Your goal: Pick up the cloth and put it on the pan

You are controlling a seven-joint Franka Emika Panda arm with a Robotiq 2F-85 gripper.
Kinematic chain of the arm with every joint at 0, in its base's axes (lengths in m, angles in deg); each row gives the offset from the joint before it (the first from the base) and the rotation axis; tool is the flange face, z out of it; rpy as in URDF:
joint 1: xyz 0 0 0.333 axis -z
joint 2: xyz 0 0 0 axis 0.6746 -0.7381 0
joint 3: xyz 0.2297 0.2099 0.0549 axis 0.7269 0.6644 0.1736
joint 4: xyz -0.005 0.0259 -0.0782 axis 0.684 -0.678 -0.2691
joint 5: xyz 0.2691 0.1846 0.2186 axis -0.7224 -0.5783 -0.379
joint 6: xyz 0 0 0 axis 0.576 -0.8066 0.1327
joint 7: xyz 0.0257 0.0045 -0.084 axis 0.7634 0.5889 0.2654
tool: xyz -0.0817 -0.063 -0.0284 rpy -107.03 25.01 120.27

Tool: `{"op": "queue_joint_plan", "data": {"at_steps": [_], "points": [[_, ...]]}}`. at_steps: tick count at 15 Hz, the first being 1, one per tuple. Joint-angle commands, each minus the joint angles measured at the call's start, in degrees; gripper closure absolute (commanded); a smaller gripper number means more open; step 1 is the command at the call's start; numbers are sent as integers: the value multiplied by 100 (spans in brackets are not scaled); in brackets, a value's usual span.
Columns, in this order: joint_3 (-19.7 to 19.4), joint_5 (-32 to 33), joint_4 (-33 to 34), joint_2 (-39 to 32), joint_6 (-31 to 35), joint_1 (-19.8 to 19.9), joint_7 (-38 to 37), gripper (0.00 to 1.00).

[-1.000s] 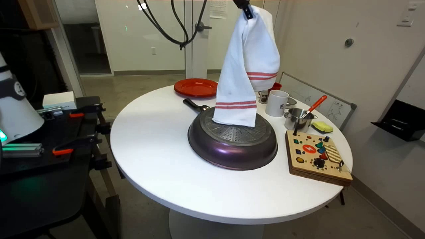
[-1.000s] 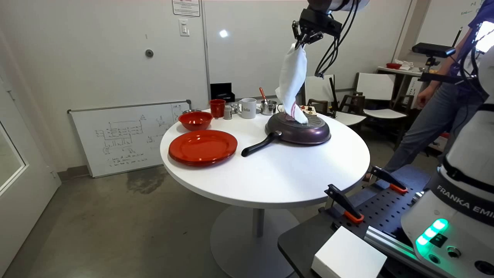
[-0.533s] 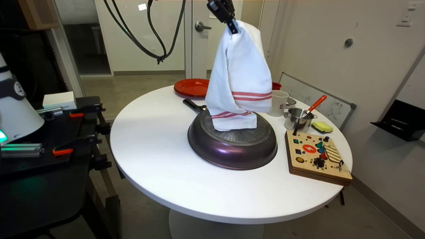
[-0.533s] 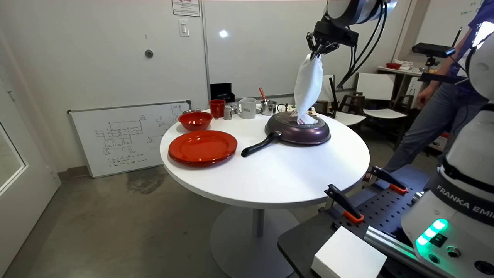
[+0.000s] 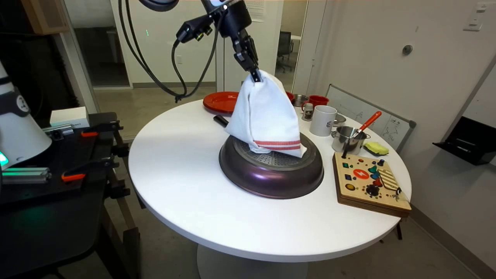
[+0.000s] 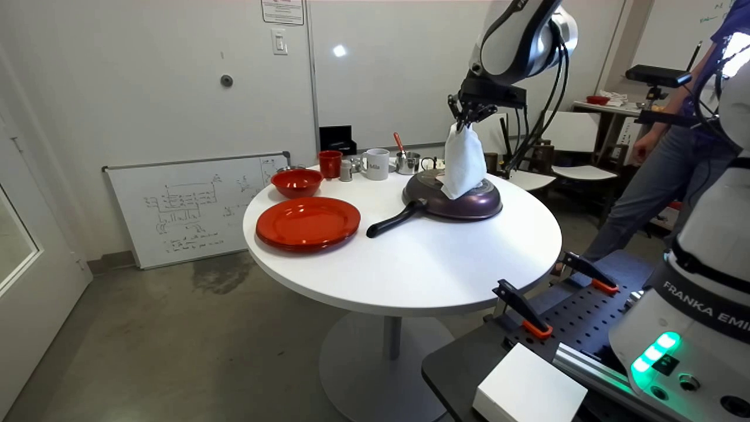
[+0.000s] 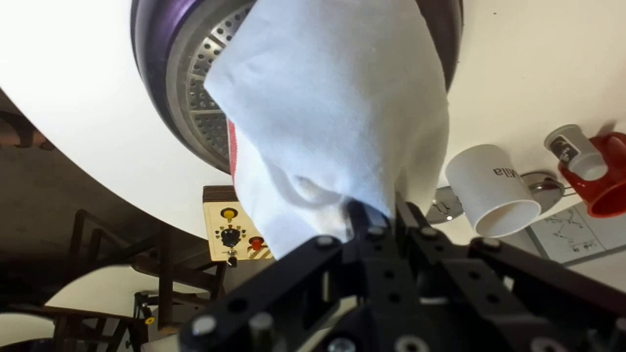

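White red-striped dish towel (image 5: 273,116) hangs with its top pinched in the Robotiq gripper (image 5: 255,75) and its lower folds on the base of an overturned frying pan (image 5: 271,184); stainless-steel pot (image 5: 343,140) holds a red-handled utensil (image 5: 371,120), white mug (image 5: 322,121) stands beside it, red bowl (image 6: 297,185) sits by stacked red plates (image 6: 307,223).

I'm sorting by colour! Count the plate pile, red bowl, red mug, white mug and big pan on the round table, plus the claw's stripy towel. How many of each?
Red: 3 (plate pile, red bowl, red mug)
White: 2 (white mug, mostly white towel)
Dark: 1 (big pan)
Total: 6, counting the pile once
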Motion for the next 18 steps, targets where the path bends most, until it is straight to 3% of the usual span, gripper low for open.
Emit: {"op": "queue_joint_plan", "data": {"at_steps": [1, 3, 10, 16, 18], "points": [[-429, 1255, 540, -560, -130, -113, -744, 99], [-563, 1555, 670, -773, -134, -202, -969, 99], [-327, 1386, 756, -1358, -116, -436, -947, 99], [-1225, 2321, 1184, -1671, -769, -1301, -1748, 99], [-1233, 2350, 1189, -1711, -966, -1347, -1809, 99]]}}
